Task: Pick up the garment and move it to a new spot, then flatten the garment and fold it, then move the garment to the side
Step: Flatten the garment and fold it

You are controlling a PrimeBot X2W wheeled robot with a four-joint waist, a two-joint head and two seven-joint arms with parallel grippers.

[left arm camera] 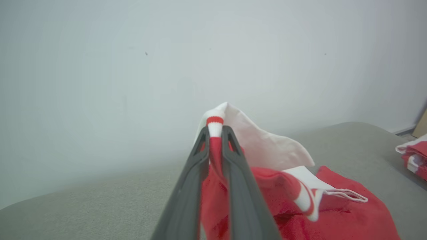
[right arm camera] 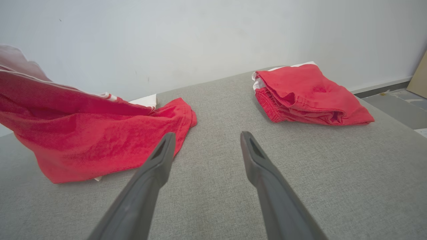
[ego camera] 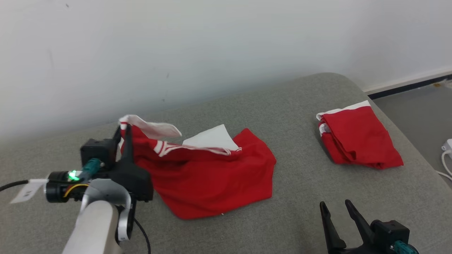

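Note:
A red garment with white trim [ego camera: 212, 173] lies crumpled on the grey cushion [ego camera: 300, 183], its left end lifted. My left gripper [ego camera: 126, 132] is shut on that raised end; in the left wrist view the red and white fabric [left arm camera: 215, 128] is pinched between the two dark fingers [left arm camera: 193, 173], with the rest of the garment [left arm camera: 333, 206] trailing down to the right. My right gripper [ego camera: 335, 206] stands open over bare cushion at the lower right, nothing between its fingers [right arm camera: 160, 160]. The garment [right arm camera: 83, 133] hangs to its left in the right wrist view.
A second red garment [ego camera: 356, 137], folded, rests at the cushion's right end [right arm camera: 310, 96]. A pale wall [ego camera: 212, 42] runs behind. To the right the cushion drops off to grey floor with a white cable [ego camera: 445, 158].

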